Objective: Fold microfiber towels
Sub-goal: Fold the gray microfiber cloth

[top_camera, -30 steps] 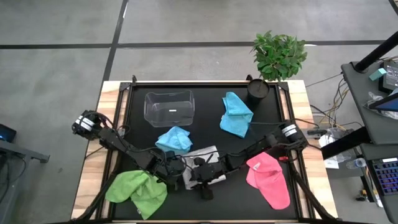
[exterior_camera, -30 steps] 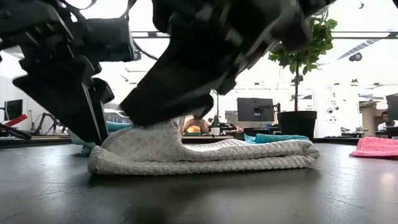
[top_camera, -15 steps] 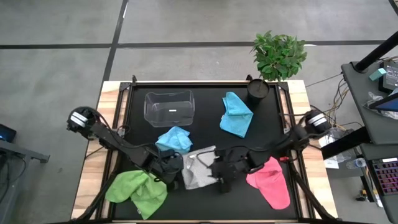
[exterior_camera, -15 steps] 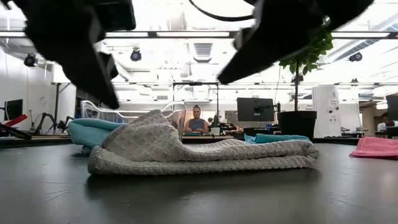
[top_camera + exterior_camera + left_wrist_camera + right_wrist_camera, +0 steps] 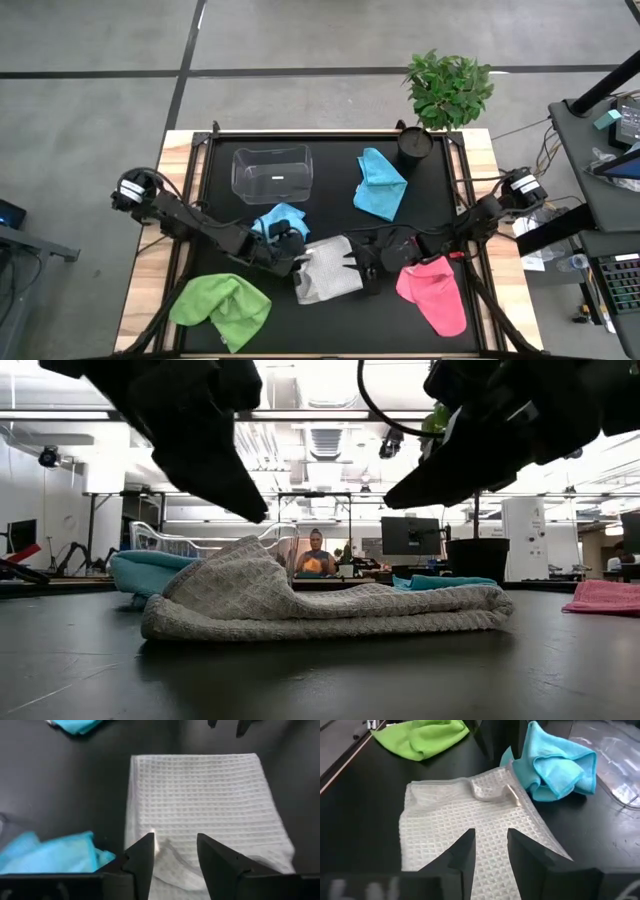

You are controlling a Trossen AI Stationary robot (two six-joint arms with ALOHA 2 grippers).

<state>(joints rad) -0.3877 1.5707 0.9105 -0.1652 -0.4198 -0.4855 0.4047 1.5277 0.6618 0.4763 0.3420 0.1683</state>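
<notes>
The pale grey-white waffle-weave microfiber towel (image 5: pixel 328 272) is seen folded on the black desk (image 5: pixel 330 200), beside a crumpled light blue towel (image 5: pixel 280 220). It is flanked by the left pincer (image 5: pixel 174 851) and the right pincer (image 5: pixel 490 842), both spread and raised above it.

1. From above, you get even, soft light; the black table mat (image 5: pixel 330 200) shows no hard shadows.
2. At table height, bright ceiling lights (image 5: pixel 320 420) backlight the arms into blurred silhouettes.
3. Your wrist views look sharp on the grey-white towel (image 5: pixel 200 805), with the near fingers (image 5: pixel 465 855) soft.
</notes>
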